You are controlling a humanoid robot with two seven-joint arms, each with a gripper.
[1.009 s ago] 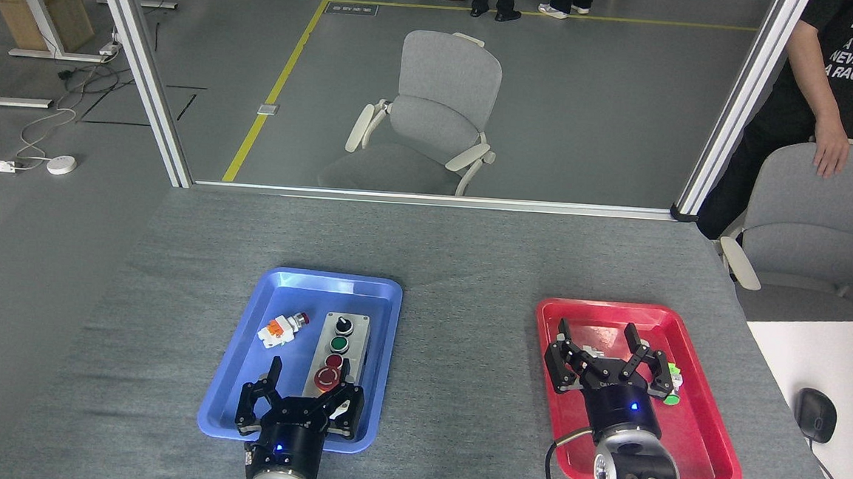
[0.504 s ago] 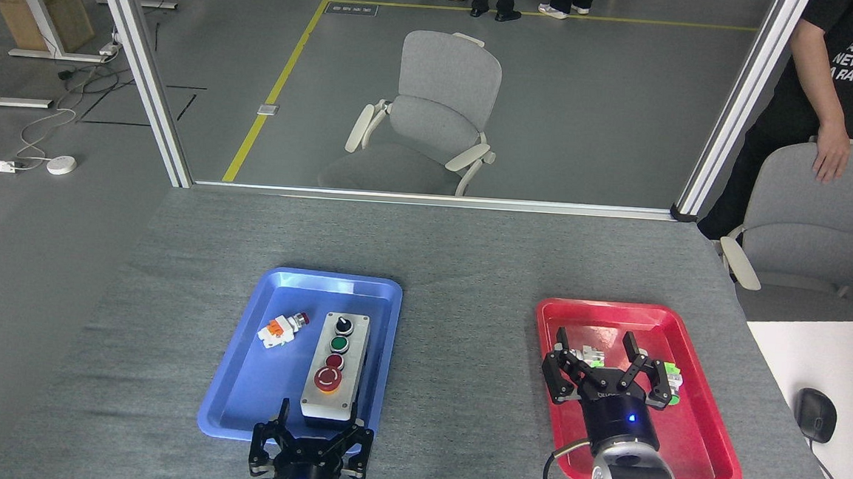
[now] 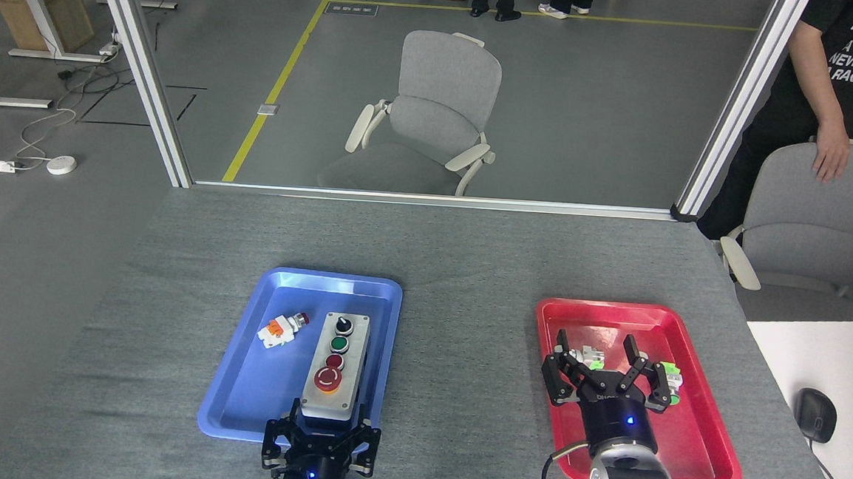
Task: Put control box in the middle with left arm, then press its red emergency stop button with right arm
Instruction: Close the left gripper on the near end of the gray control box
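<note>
The control box [image 3: 336, 367] lies lengthwise in the blue tray [image 3: 262, 377], light grey on a black base, with a black knob, a green button, a dark red one and the big red emergency stop button [image 3: 328, 379] nearest me. My left gripper [image 3: 322, 426] is open at the tray's near rim, just below the box's near end, not holding it. My right gripper [image 3: 601, 346] is open above the red tray [image 3: 696, 426], holding nothing. The middle [image 3: 463, 360] is bare grey felt between the trays.
A small white-orange switch part [image 3: 282, 328] lies in the blue tray left of the box. White-green parts [image 3: 670, 380] lie in the red tray by my right gripper. A person [image 3: 843, 87] stands at the far right behind a grey chair [image 3: 812, 233].
My left gripper has come down by the box's near end. My right gripper dropped slightly.
</note>
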